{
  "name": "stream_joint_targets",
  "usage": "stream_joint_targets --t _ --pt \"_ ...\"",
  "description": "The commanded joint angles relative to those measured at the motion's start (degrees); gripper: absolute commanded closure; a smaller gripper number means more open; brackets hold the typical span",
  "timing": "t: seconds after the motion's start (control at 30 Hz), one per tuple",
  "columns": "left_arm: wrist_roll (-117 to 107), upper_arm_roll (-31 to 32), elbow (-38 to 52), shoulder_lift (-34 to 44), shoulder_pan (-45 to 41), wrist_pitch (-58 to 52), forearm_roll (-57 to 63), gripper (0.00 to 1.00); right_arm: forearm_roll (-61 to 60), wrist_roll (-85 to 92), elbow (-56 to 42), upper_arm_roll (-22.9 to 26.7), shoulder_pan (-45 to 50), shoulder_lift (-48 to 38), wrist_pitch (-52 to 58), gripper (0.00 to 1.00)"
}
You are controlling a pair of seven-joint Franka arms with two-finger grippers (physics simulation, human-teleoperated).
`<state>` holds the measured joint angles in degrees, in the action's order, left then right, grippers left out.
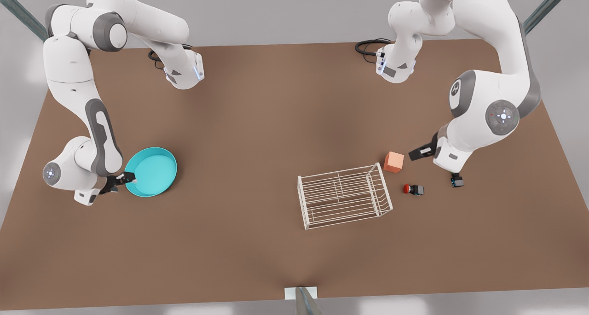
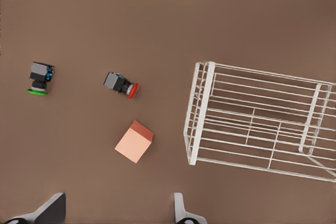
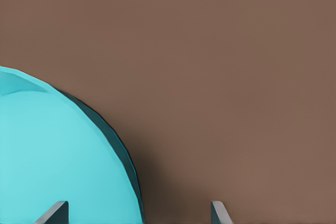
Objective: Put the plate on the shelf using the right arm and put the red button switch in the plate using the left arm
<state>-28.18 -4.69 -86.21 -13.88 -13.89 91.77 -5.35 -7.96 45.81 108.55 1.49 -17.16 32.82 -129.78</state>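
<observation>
Right gripper (image 1: pixel 120 181): fingers apart, straddling rim of plate (image 1: pixel 154 170) on table, far from shelf (image 1: pixel 343 196). Left gripper (image 1: pixel 421 153): fingers apart, beside orange cube (image 1: pixel 394 162); red button switch (image 1: pixel 412 189) near. Risk: thin rim slipping; grabbing green-capped switch (image 1: pixel 457 181) instead.

Two white jointed arms, grey joint covers, round blue-lit hub caps. Black cable loops at each arm's base. Each pincer black, two-fingered: right pincer (image 1: pixel 123 180), left pincer (image 1: pixel 419 153).

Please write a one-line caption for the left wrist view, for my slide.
Open left gripper above the table, overlooking orange cube, red button switch, green-capped switch and wire shelf.
</observation>
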Motion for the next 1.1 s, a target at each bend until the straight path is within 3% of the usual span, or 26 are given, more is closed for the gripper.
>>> stream_joint_targets --t 0.0,0.07,0.27,0.47,0.6,0.7,0.77,0.87,0.93,1.07 --pt "-27.5 -0.3 0.6 -0.2 2.3 2.1 -5.7 0.0 -1.5 6.8 0.4 0.0 -0.2 0.1 -0.8 0.0" --pt "-27.1 -0.1 0.7 -0.2 2.3 2.4 -5.5 0.0 -1.9 6.8 0.5 0.1 -0.1 0.3 -0.8 0.04" --pt "-23.5 0.2 1.8 -0.4 1.3 6.1 -2.0 0.0 -1.9 6.8 0.9 0.1 -0.2 0.4 -0.7 0.37" --pt "-24.0 0.1 1.9 -0.4 0.9 5.3 -2.2 0.0 -1.9 7.3 0.7 0.4 -0.5 0.1 -0.1 0.48" --pt "-27.5 0.3 1.0 -1.2 -1.7 7.4 -4.7 0.0 -2.0 7.4 0.8 0.4 -0.5 0.5 -0.4 0.48" --pt "-28.9 -0.4 -0.4 -3.9 -0.6 6.9 -0.2 0.0 -2.1 7.4 0.8 0.4 -0.5 0.8 -0.4 0.57" --pt "-48.4 0.2 -5.6 -5.6 -2.7 19.1 1.6 0.0 -2.1 7.4 0.8 0.4 -0.5 0.8 -0.4 0.63" --pt "-37.4 0.1 -9.2 -5.7 -2.1 18.2 0.6 0.0 -2.8 7.3 0.9 0.4 -0.3 0.8 -0.3 0.64" --pt "-39.4 -0.1 -8.7 -8.9 -2.2 20.8 4.5 0.0 -2.9 7.4 0.8 0.4 -0.3 0.8 0.0 0.7" --pt "-45.4 -0.3 -8.4 -12.7 2.6 26.3 1.2 0.0 -3.6 7.6 0.2 0.4 -0.5 -1.1 4.7 0.72"
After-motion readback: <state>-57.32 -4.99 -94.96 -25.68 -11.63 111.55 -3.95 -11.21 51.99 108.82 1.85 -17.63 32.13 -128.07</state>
